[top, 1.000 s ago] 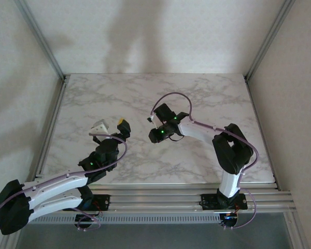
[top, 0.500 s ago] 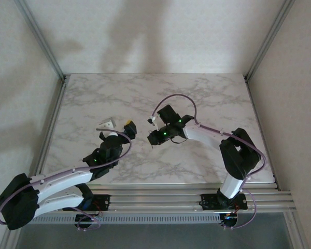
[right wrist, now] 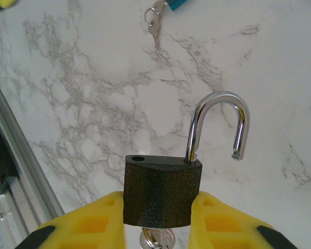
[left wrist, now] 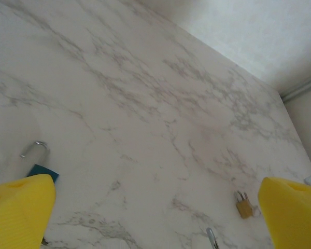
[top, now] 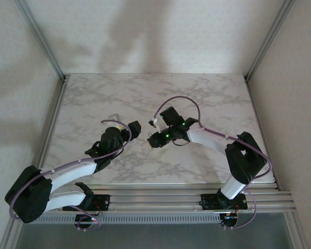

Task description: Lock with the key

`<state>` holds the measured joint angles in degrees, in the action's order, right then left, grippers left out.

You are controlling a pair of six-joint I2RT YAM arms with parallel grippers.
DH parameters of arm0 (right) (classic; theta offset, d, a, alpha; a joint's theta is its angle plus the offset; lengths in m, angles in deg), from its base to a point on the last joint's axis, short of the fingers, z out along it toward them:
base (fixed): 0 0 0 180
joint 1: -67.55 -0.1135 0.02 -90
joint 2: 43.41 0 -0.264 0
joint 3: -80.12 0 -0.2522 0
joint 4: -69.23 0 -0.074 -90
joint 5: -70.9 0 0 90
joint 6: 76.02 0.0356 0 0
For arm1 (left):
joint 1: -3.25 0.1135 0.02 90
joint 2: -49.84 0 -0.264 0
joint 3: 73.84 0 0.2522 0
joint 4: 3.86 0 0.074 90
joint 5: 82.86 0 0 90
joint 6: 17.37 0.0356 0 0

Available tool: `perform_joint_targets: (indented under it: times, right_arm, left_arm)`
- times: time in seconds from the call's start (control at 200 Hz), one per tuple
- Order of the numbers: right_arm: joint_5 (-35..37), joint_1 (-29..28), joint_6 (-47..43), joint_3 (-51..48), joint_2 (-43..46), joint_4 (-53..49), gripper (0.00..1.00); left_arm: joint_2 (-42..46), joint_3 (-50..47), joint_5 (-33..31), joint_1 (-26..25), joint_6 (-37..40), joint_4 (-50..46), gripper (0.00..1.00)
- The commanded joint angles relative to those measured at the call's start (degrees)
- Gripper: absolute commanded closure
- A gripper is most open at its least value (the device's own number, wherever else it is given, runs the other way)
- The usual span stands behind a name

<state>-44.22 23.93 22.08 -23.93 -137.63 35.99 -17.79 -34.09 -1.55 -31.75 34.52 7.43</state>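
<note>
Gripping a black padlock (right wrist: 162,187), right tool (right wrist: 160,210); key (right wrist: 158,241) in it; shackle (right wrist: 193,129) open

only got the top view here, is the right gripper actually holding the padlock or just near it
Observer: Holding it. In the right wrist view the right gripper is clamped on the dark body of the padlock.
Operator: locked yet
Observer: No, the shackle is swung open, with one end hanging free of the body.
Operator: wheres the key
Observer: A key sits in the keyhole at the bottom of the body, low between the yellow fingers.
</note>
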Motion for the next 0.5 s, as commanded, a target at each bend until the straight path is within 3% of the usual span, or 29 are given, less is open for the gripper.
perform_joint_targets:
  times: [0.0, 0.36, 0.496]
  right_arm:
    - [-2.7, -0.7, -1.4, -0.9, 2.3, 2.1, 0.75]
    - [-4.8, -1.8, -2.6, -1.3, 2.2, 2.8, 0.76]
    - [-4.9, -2.1, -2.8, -1.0, 2.0, 2.9, 0.76]
  left_arm:
    - [-2.9, 2.5, 9.0, 1.1, -2.1, 1.5, 0.01]
    - [-8.7, 4.0, 19.2, 3.5, -4.9, 3.4, 0.08]
    - [-11.6, 4.7, 23.4, 4.0, -6.3, 4.8, 0.15]
